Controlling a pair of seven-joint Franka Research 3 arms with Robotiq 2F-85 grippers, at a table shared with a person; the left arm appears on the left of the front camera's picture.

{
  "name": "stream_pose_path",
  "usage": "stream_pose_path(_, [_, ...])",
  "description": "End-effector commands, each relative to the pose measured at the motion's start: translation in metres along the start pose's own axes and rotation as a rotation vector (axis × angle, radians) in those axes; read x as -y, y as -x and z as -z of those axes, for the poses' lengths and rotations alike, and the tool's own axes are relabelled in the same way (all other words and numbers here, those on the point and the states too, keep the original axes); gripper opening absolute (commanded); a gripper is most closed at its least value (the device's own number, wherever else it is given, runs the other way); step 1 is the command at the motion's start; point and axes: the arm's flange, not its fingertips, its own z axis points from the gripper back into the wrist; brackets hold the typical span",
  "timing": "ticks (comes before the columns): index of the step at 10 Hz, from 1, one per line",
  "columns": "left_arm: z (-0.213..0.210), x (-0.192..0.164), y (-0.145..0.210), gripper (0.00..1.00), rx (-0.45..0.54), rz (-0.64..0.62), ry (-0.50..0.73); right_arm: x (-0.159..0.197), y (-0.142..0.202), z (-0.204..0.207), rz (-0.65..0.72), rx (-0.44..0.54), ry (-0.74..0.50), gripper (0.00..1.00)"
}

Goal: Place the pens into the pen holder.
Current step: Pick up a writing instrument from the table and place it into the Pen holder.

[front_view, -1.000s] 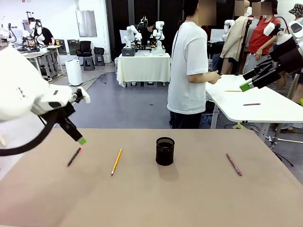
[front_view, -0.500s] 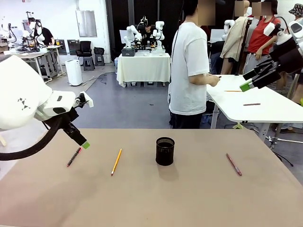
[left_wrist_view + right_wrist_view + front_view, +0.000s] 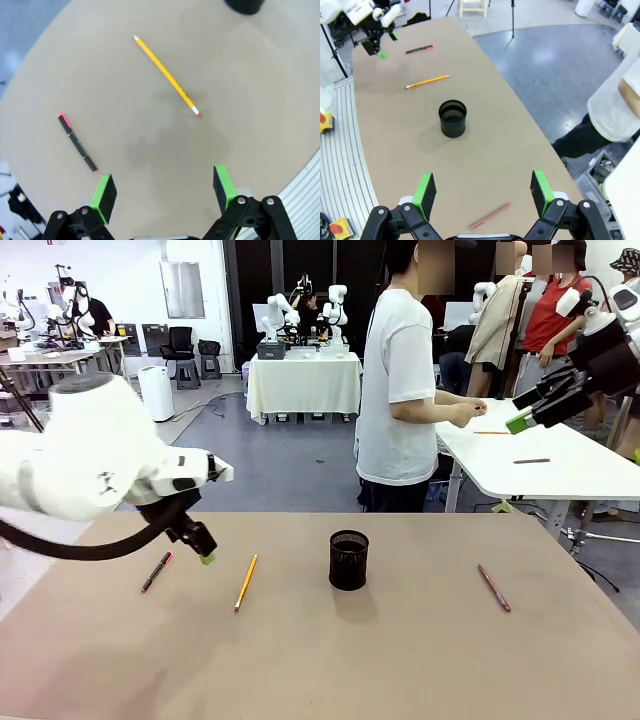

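Three pens lie on the brown table (image 3: 320,660). A yellow-orange pencil (image 3: 246,582) (image 3: 166,75) (image 3: 427,81) rests left of the pen holder (image 3: 348,559) (image 3: 452,118), a black mesh cup standing upright mid-table. The black pen with the pink-red end (image 3: 156,571) (image 3: 77,143) (image 3: 419,49) is farther left. A reddish-brown pen (image 3: 493,587) (image 3: 490,216) lies at the right. My left gripper (image 3: 204,553) (image 3: 164,192) hovers open well above the table between the black pen and the pencil, holding nothing. Held high at the far right, my right gripper (image 3: 530,412) (image 3: 484,190) is open and empty.
A person in a white shirt (image 3: 398,390) stands beyond the table's far edge, hands at a white side table (image 3: 540,455) with a couple of pens on it. Bare table surface stretches along the near side.
My left gripper has swung rightward and a little lower, from beside the black pen to the gap between it and the pencil. The right arm, pens and holder are unmoved.
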Motion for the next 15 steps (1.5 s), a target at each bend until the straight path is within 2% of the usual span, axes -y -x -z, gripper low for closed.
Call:
stream_pose_path(1, [0.008,0.006,-0.033,1.00,-0.088,-0.070,-0.038,0.001,0.000,0.000,-0.008,0.012,-0.002,1.00])
stream_pose_path(5, [0.055,0.013,-0.069,1.00,-0.204,-0.138,-0.099,0.001,0.000,0.000,-0.008,0.012,-0.002,1.00])
stream_pose_path(7, [0.092,0.008,-0.093,1.00,-0.262,-0.316,-0.135,0.001,0.000,0.000,-0.008,0.012,-0.002,1.00])
stream_pose_path(9, [0.114,0.014,-0.103,1.00,-0.296,-0.395,-0.123,0.001,0.000,0.000,-0.008,0.012,-0.002,1.00])
stream_pose_path(11, [0.131,0.014,-0.111,1.00,-0.283,-0.432,-0.113,0.001,0.000,0.000,-0.008,0.012,-0.002,1.00])
stream_pose_path(12, [0.124,0.009,-0.107,1.00,-0.233,-0.389,-0.044,0.001,0.000,0.000,-0.008,0.012,-0.002,1.00])
stream_pose_path(13, [0.131,0.016,-0.103,1.00,-0.287,-0.407,-0.099,0.001,0.000,0.000,-0.008,0.012,-0.002,1.00])
stream_pose_path(15, [0.131,0.016,-0.103,1.00,-0.287,-0.407,-0.099,0.001,0.000,0.000,-0.008,0.012,-0.002,1.00])
